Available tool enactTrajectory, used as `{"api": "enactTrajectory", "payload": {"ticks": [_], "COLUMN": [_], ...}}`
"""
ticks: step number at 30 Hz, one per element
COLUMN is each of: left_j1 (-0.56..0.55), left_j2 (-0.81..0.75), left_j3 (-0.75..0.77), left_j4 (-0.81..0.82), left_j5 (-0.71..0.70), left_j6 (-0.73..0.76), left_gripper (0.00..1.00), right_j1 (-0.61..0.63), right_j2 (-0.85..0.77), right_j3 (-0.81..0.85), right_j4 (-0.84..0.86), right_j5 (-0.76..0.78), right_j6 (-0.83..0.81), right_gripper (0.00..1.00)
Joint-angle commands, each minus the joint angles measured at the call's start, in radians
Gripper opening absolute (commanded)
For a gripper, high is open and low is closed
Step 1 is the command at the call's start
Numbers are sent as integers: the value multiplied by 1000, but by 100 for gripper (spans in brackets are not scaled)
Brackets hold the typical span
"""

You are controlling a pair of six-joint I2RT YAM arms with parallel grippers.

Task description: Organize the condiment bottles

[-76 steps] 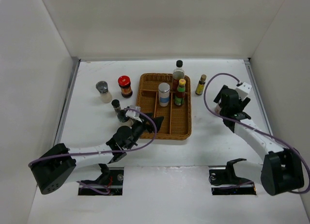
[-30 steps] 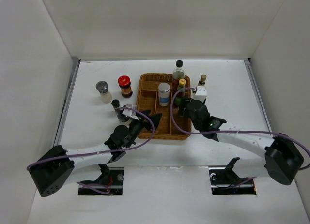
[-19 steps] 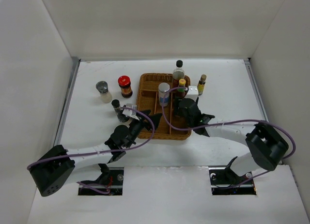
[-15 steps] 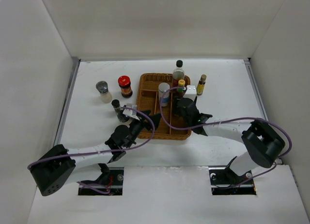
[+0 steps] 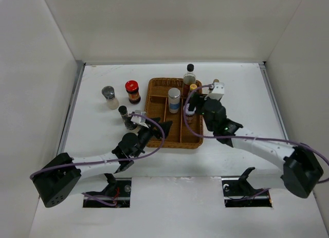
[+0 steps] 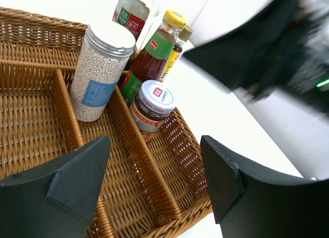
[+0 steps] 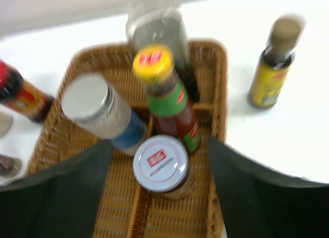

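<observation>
A brown wicker tray (image 5: 175, 138) holds a black-capped clear bottle (image 5: 189, 73), a silver-capped jar (image 5: 174, 99), a yellow-capped sauce bottle (image 5: 193, 90) and a white-lidded jar (image 7: 160, 163). My right gripper (image 7: 159, 197) hangs open above the white-lidded jar (image 6: 151, 104), its fingers clear of the jar on both sides. My left gripper (image 6: 154, 181) is open and holds nothing, over the tray's near left corner (image 5: 160, 129). On the table to the left stand a red-lidded dark jar (image 5: 132, 91), a silver-capped shaker (image 5: 109, 96) and a small dark-capped bottle (image 5: 123, 112).
A small yellow bottle with a tan cap (image 7: 272, 68) stands on the table just right of the tray, mostly hidden behind my right wrist in the top view. White walls close in the table at the left, back and right. The tray's near left compartment holds nothing.
My right arm swung in from the right, came down over the tray's right compartment, opened and drew back a little, and the white-lidded jar now stands there. The left arm has not moved.
</observation>
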Motion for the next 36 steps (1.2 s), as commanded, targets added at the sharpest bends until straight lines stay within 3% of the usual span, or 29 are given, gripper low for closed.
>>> {"api": "enactTrajectory", "payload": {"ticks": [1, 3, 5, 8, 10, 11, 15, 21, 28, 36], "left_j1": [-1, 5, 0, 2, 6, 6, 9, 14, 22, 17], "left_j2": [-3, 5, -1, -6, -12, -18, -15, 3, -15, -10], "left_j3": [24, 24, 24, 22, 21, 21, 18, 21, 16, 19], "left_j4": [57, 57, 57, 57, 54, 52, 54, 55, 52, 54], "left_j5": [14, 14, 14, 7, 12, 10, 12, 14, 14, 15], "left_j6": [-14, -16, -12, -6, -11, -8, -12, -14, -14, -11], "left_gripper": [70, 70, 70, 70, 70, 70, 70, 70, 70, 70], "right_j1": [-92, -171, -247, -326, -374, -393, -439, -459, -454, -373], "right_j2": [-89, -84, -37, 55, 127, 158, 264, 358, 402, 257], "right_j3": [-24, -15, 25, 103, 168, 191, 268, 301, 343, 236], "right_j4": [0, -5, -7, 3, -8, 0, 0, 71, 74, 138], "right_j5": [-55, -92, -99, -103, -103, -106, -152, -184, -169, -30], "right_j6": [8, 25, 23, -9, -32, -38, -52, -92, -138, -208], "right_gripper": [73, 48, 37, 45, 68, 74, 76, 69, 45, 30]}}
